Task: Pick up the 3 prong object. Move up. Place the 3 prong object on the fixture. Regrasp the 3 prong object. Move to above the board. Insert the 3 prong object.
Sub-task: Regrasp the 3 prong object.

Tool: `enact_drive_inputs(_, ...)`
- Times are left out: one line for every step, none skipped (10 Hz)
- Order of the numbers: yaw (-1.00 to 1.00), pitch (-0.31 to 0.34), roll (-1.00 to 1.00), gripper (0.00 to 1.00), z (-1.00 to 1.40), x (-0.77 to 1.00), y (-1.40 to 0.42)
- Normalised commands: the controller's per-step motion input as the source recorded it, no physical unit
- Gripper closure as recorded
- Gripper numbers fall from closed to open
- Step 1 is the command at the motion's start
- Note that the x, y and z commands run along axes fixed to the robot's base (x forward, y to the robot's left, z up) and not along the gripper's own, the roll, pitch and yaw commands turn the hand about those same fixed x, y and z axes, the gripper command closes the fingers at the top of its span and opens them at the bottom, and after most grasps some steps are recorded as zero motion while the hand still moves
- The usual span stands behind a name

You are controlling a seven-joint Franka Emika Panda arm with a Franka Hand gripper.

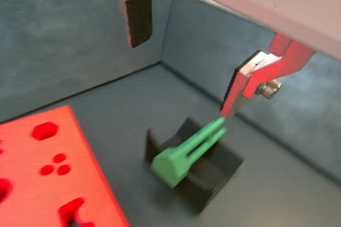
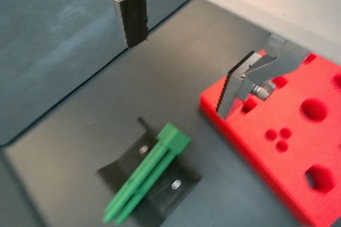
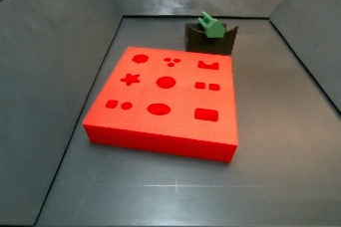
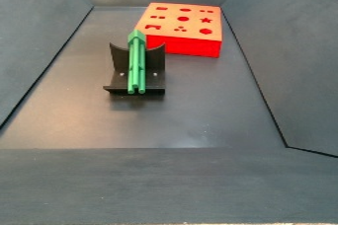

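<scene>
The green 3 prong object (image 1: 186,151) lies in the recess of the dark fixture (image 1: 210,179), slanted over it. It also shows in the other wrist view (image 2: 147,171) on the fixture (image 2: 181,187), and in both side views (image 3: 209,22) (image 4: 134,61). My gripper (image 1: 190,52) (image 2: 186,50) is open and empty, above the piece and not touching it. One finger (image 1: 138,17) and the other finger (image 1: 246,84) stand wide apart. The red board (image 1: 47,171) (image 2: 286,141) (image 3: 167,97) (image 4: 185,27) lies beside the fixture (image 3: 213,40) (image 4: 117,66). The gripper is out of both side views.
Dark grey walls (image 3: 67,32) (image 4: 53,41) enclose the floor on all sides. The fixture stands close to one wall, next to the board's edge.
</scene>
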Motion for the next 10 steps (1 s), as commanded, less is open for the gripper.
enact_drive_inputs(0.05, 0.071, 1.00, 0.00, -0.01, 0.06, -0.03)
enact_drive_inputs(0.05, 0.085, 1.00, 0.00, 0.00, 0.07, -0.03)
enact_drive_inputs(0.06, 0.101, 1.00, 0.00, -0.01, 0.09, -0.03)
enact_drive_inputs(0.07, 0.129, 1.00, 0.00, -0.01, 0.10, -0.04)
enact_drive_inputs(0.08, 0.151, 1.00, 0.00, -0.01, 0.11, -0.04)
enact_drive_inputs(0.10, 0.170, 1.00, 0.00, -0.01, 0.11, -0.05)
enact_drive_inputs(0.13, 0.192, 1.00, 0.00, -0.01, 0.11, -0.05)
enact_drive_inputs(0.17, 0.221, 1.00, 0.00, -0.01, 0.11, -0.05)
enact_drive_inputs(0.22, 0.236, 0.96, 0.00, -0.01, 0.11, -0.05)
enact_drive_inputs(0.24, 0.213, 0.77, 0.00, -0.01, 0.12, -0.06)
